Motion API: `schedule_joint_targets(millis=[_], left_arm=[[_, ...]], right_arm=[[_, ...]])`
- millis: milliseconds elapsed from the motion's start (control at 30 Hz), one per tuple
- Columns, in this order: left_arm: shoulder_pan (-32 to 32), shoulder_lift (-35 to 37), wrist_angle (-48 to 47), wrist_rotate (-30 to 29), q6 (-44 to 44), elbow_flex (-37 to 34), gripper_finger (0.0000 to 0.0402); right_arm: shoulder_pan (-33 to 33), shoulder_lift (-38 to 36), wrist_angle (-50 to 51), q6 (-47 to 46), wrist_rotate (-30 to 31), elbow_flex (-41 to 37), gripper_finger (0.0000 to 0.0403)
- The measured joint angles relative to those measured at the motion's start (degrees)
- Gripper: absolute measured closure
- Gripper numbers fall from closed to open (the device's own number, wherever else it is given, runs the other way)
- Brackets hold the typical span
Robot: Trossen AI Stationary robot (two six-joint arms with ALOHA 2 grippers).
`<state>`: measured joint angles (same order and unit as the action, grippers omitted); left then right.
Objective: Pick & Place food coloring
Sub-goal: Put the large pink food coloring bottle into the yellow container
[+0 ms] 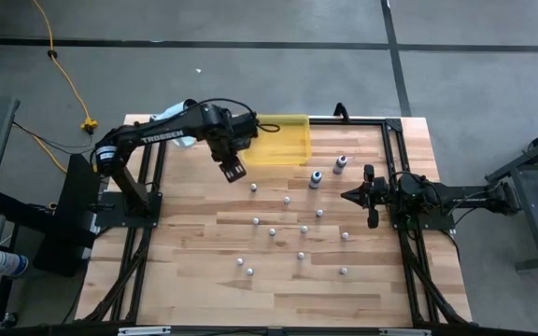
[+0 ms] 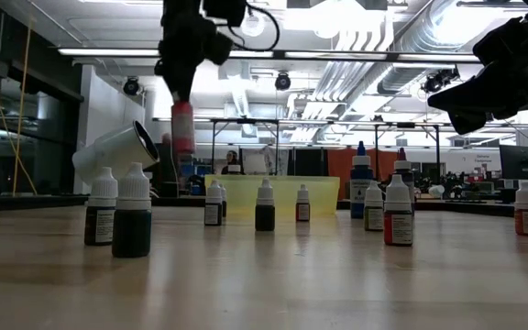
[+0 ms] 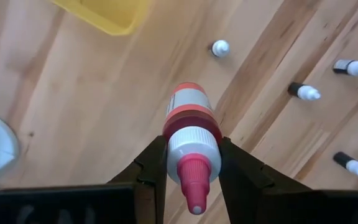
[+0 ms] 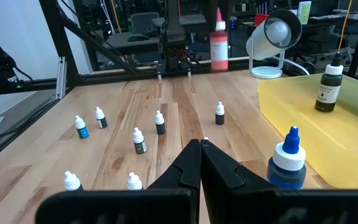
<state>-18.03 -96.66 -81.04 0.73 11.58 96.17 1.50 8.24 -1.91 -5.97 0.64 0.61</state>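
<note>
The left gripper point(image 3: 192, 163) holds a red bottle point(image 3: 191, 127) by its white collar, lifted clear above the wooden table point(image 1: 204, 280) near the yellow tray point(image 1: 283, 140). The right gripper point(image 4: 201, 149) waits with fingers pressed together by the table's right side. Small bottles point(image 1: 272, 231) stand scattered mid-table. Only the right wrist view shows a dark bottle point(image 4: 330, 86) inside the tray; the low view shows a workshop with ceiling lights point(image 2: 337, 57).

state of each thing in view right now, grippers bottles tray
left gripper: shut on the pink bottle, raised above the table
pink bottle: held off the table
right gripper: shut, empty
yellow tray: on the table, one dark bottle upright inside
small bottles: upright, scattered on the table
</note>
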Motion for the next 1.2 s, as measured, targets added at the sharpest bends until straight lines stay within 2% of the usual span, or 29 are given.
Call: schedule_joint_targets(millis=[133,333,533,767,900,1200], left_arm=[[0.0,-2.7,-3.0,-0.2,-1.4,4.2,0.0303],[0.0,-9.8,-8.0,-1.5,-3.9,14.5,0.0303],[-0.5,-17.5,-8.9,-1.5,-5.8,26.0,0.0303],[-2.7,-25.1,-9.1,-1.7,-9.3,35.5,0.0302],[-4.5,-27.8,-9.1,-1.7,-10.3,38.7,0.0302],[-9.7,-28.1,-8.6,-3.2,-8.1,38.7,0.0302]], right_arm=[[0.0,0.0,0.0,0.0,0.0,0.0,0.0402],[0.0,0.0,0.0,0.0,0.0,0.0,0.0402],[0.0,0.0,0.0,0.0,0.0,0.0,0.0402],[0.0,0.0,0.1,0.0,0.0,0.0,0.0402],[0.0,0.0,0.2,0.0,0.0,0.0,0.0402],[0.0,0.0,0.3,0.0,0.0,0.0,0.0402]])
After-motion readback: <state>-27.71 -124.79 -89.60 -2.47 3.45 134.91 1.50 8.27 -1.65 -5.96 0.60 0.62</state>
